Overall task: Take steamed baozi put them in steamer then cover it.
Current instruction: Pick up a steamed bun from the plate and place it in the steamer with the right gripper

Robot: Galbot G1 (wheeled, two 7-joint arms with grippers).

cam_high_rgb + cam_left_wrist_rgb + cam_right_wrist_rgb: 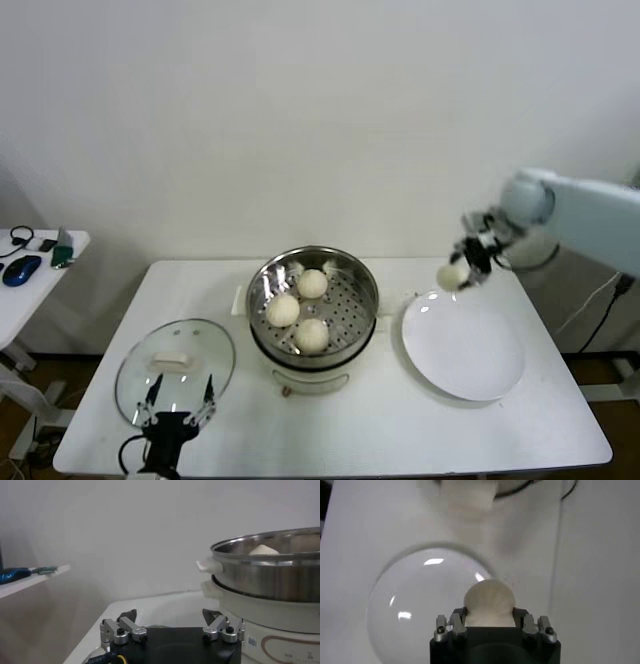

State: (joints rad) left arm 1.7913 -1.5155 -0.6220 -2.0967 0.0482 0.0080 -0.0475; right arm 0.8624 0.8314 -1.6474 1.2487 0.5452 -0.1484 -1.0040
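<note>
The steel steamer stands mid-table on its white base, with three baozi on its perforated tray. My right gripper is shut on the fourth baozi and holds it in the air above the far left rim of the white plate. In the right wrist view the baozi sits between the fingers, above the plate. The glass cover with its cream handle lies flat at the front left. My left gripper is open at the cover's near edge. The steamer also shows in the left wrist view.
A side table at the far left holds a blue mouse and small items. The white wall is behind the table. The right arm reaches in from the right edge.
</note>
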